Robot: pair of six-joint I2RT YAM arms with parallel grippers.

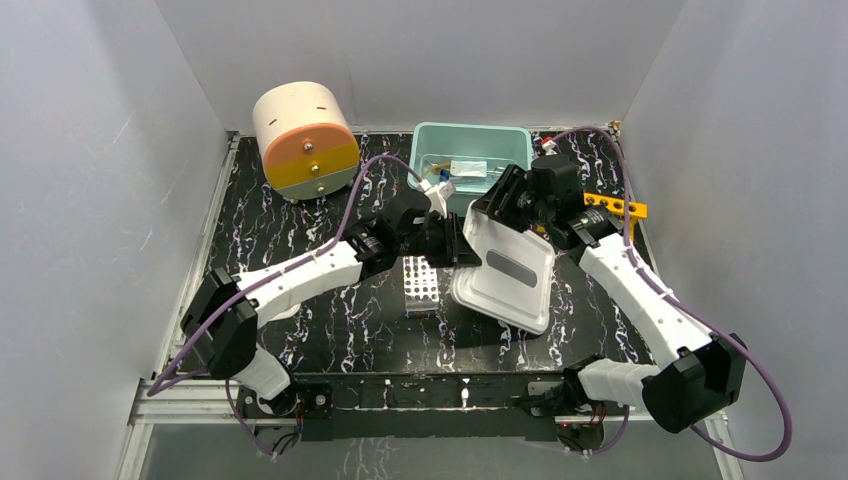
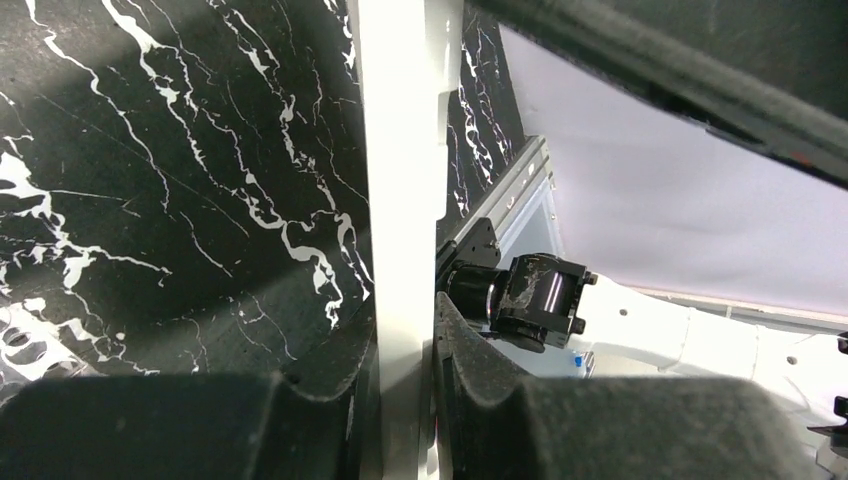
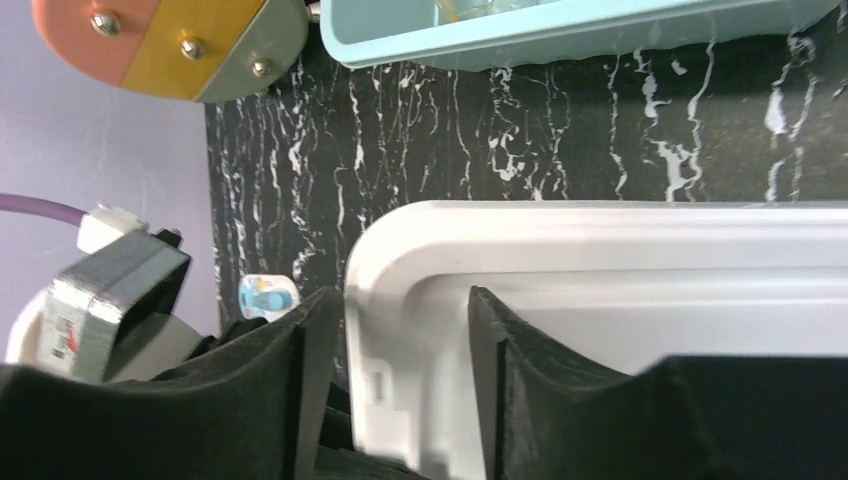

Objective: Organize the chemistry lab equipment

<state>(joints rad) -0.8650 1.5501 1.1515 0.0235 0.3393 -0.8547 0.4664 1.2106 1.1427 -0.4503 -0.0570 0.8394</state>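
Note:
A white lid (image 1: 505, 270) with a grey oval recess hangs tilted over the middle of the table, held by my left arm. My left gripper (image 1: 455, 242) is shut on its left edge, which shows as a white strip (image 2: 400, 200) between the jaws (image 2: 405, 400). My right gripper (image 1: 497, 205) is open around the lid's far rim (image 3: 420, 300), one finger on each side of it (image 3: 405, 385). The teal bin (image 1: 520, 142) at the back holds several small clear lab items (image 1: 465, 168). The silver holed rack (image 1: 421, 283) lies on the table, left of the lid.
The cream-and-orange drum (image 1: 305, 140) stands at the back left and shows in the right wrist view (image 3: 170, 40). The yellow holed rack (image 1: 615, 205) lies at the right, behind the right arm. The teal bin's wall (image 3: 560, 35) is just beyond the lid.

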